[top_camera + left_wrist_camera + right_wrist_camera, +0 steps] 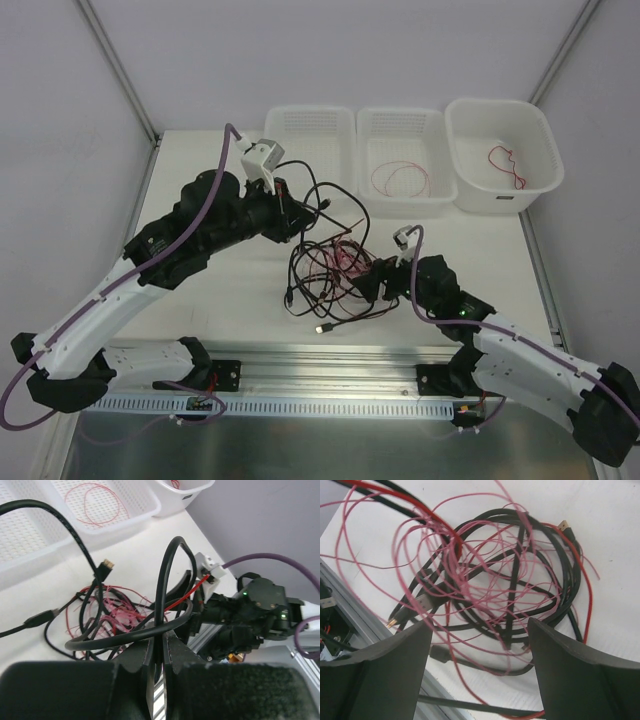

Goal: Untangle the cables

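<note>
My left gripper (159, 650) pinches a black cable (160, 590). My right gripper (480, 630) gapes at the mid-table tangle's (325, 265) four o'clock. If I pull now, the pink wires (455, 565) may cinch tight, or the whole heap may drag.

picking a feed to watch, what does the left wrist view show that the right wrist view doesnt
Only the left wrist view: the left hand shut on a black cable loop, a basket holding a red wire coil, and the right arm.
Only the right wrist view: the right hand, open, framing the knot up close.
Both: the tangle of black cables and pink wire on the white table.
</note>
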You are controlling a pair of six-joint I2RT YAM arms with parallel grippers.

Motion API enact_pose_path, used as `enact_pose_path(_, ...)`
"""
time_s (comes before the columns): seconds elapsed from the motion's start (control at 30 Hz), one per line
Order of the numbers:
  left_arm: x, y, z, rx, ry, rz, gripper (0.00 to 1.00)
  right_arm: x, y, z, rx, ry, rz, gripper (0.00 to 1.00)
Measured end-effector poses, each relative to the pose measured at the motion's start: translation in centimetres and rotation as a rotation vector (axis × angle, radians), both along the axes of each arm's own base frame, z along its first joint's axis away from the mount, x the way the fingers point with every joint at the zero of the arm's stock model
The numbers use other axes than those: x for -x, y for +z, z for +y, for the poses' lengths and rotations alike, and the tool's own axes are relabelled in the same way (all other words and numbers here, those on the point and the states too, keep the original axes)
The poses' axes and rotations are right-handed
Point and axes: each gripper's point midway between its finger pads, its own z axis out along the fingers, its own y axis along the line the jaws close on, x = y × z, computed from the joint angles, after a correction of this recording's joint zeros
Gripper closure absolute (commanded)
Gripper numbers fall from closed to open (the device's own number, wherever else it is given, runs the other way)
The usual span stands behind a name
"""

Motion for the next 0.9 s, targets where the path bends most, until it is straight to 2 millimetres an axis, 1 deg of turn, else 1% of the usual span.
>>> enact_pose_path(0.1, 0.3, -0.1, -0.4, 0.021, -0.013, 0.022, 1.00, -0.8, -0.7, 0.8, 0.005, 0.000, 0.005, 0.20)
enact_pose_path(0.27, 0.3, -2.3, -0.7, -0.002, -0.012, 0.076, 1.00, -2.2, -3.1, 2.4, 0.035, 0.008, 0.047, 0.25)
enact_pose_path(0.33, 0.3, -2.7, -0.7, -0.006, -0.010, 0.084, 1.00, -2.6, -3.8, 3.3, 0.031, 0.018, 0.064, 0.30)
enact_pose_path(0.37, 0.3, -2.7, -0.7, -0.004, -0.009, 0.085, 1.00, -2.8, -4.1, 3.6, 0.028, 0.023, 0.070, 0.34)
enact_pose_path(0.4, 0.3, -2.8, -0.7, -0.005, -0.006, 0.086, 1.00, -2.9, -4.4, 4.1, 0.022, 0.032, 0.079, 0.50)
enact_pose_path(0.47, 0.3, -2.7, -0.5, 0.001, 0.000, 0.080, 1.00, -3.1, -4.9, 4.7, 0.013, 0.042, 0.089, 0.70)
enact_pose_path(0.5, 0.3, -2.7, -0.3, 0.002, 0.005, 0.077, 1.00, -3.1, -5.2, 4.8, 0.013, 0.042, 0.096, 0.90)
enact_pose_path(0.53, 0.4, -2.7, -0.2, 0.003, 0.009, 0.074, 1.00, -3.1, -5.4, 4.8, 0.015, 0.041, 0.101, 0.98)
enact_pose_path(0.57, 0.4, -2.6, 0.1, 0.006, 0.017, 0.067, 1.00, -3.2, -5.4, 4.7, 0.012, 0.032, 0.107, 0.99)
enact_pose_path(0.63, 0.2, -2.7, 0.9, 0.001, 0.045, 0.047, 1.00, -3.4, -5.3, 4.2, 0.014, 0.006, 0.102, 0.99)
enact_pose_path(0.7, 0.0, -2.9, 1.9, -0.011, 0.081, 0.024, 1.00, -3.5, -5.0, 3.2, 0.031, -0.034, 0.092, 0.99)
enact_pose_path(0.73, -0.1, -3.0, 2.5, -0.019, 0.105, 0.008, 1.00, -3.7, -4.8, 2.3, 0.043, -0.066, 0.083, 0.99)
enact_pose_path(0.8, -0.5, -3.0, 4.0, -0.039, 0.159, -0.028, 1.00, -4.0, -4.0, 0.2, 0.077, -0.144, 0.061, 0.99)
enact_pose_path(0.9, -1.4, -3.1, 6.2, -0.083, 0.255, -0.080, 0.99, -4.6, -2.7, -4.2, 0.133, -0.301, 0.033, 0.99)
